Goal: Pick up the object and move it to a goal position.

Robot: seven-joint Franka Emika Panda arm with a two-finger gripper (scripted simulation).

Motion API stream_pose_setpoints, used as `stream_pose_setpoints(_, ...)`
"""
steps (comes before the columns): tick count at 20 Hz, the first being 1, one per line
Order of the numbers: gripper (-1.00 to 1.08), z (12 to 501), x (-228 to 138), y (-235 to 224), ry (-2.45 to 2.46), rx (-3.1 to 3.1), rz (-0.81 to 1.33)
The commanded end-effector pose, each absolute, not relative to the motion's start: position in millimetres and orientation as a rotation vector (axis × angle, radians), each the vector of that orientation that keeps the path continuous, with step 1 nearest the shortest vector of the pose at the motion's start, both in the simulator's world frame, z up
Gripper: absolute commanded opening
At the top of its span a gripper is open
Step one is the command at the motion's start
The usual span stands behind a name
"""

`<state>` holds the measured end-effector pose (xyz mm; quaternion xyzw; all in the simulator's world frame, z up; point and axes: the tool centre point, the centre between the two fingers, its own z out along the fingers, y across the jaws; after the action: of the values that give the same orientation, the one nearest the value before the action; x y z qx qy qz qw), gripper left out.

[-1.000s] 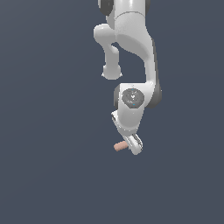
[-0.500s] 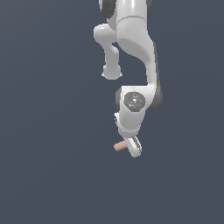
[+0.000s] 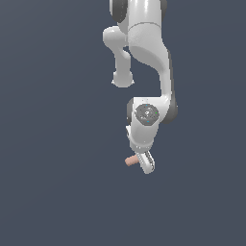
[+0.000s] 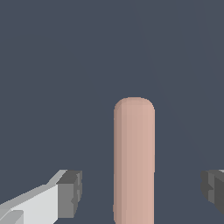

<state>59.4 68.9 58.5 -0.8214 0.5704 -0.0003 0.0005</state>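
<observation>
In the wrist view, going left to right, one dark finger pad (image 4: 70, 192) of the end effector (image 4: 142, 192) stands clear of the salmon-pink object (image 4: 134, 162), and the other pad stands clear on its far side, so the jaws are spread with the capsule between them and untouched. In the exterior view the object (image 3: 130, 161) lies on the dark worktop (image 3: 57, 182), far from any visible edge, just beside the end effector (image 3: 146, 164) on the exterior view's left.
</observation>
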Motion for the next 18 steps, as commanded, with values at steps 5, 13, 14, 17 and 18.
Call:
stream_pose_setpoints(5, 1.0, 27, 58, 68, 1.796, -2.577, 0.0)
stream_pose_setpoints(13, -1.0, 20, 59, 69, 1.796, -2.577, 0.0)
stream_pose_setpoints(14, -1.0, 20, 59, 69, 1.796, -2.577, 0.0)
stream_pose_setpoints(17, -1.0, 20, 59, 69, 1.796, -2.577, 0.0)
stream_pose_setpoints(18, -1.0, 20, 59, 69, 1.796, -2.577, 0.0)
